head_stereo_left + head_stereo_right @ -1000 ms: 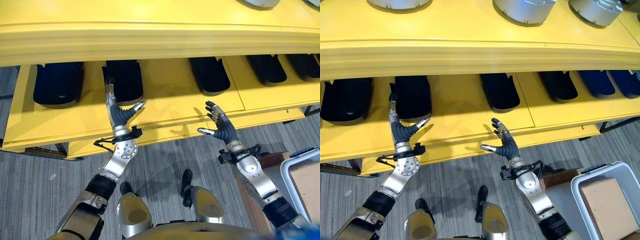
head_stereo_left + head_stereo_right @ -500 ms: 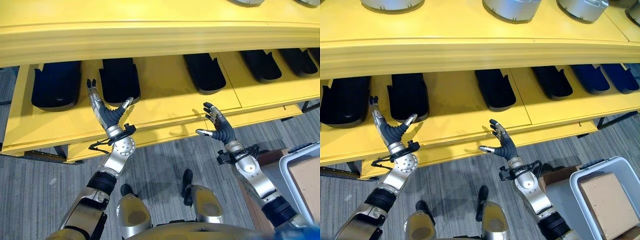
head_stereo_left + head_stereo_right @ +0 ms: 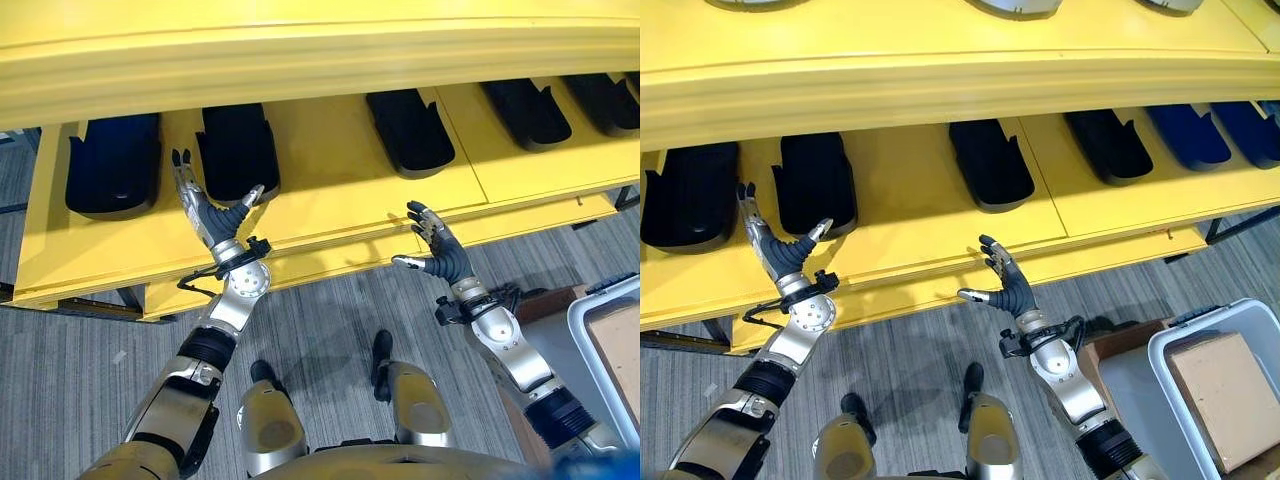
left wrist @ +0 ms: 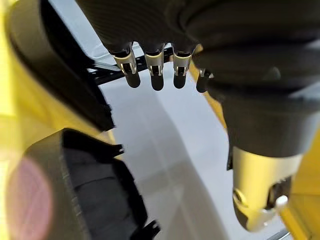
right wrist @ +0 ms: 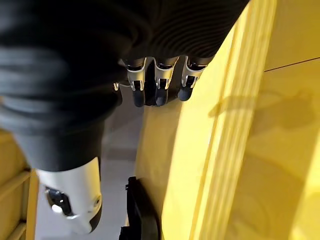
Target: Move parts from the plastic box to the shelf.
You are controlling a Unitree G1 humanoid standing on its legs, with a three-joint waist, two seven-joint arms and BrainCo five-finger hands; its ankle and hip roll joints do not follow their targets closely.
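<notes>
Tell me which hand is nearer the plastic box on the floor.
Right. The right hand hovers at the shelf edge, on the grey plastic box's side; the left hand is far across, by the black parts.

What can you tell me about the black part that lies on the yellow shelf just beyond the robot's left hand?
The black moulded part is a long, shoe-shaped tray of matt, plastic-looking material, with a rounded near end and small notched tabs at its far end under the upper board. It lies flat on the yellow shelf, second from the left in the row, lengthwise front to back. The left hand, open with fingers spread, is raised just before its near left corner; the views do not settle whether it touches the part.
</notes>
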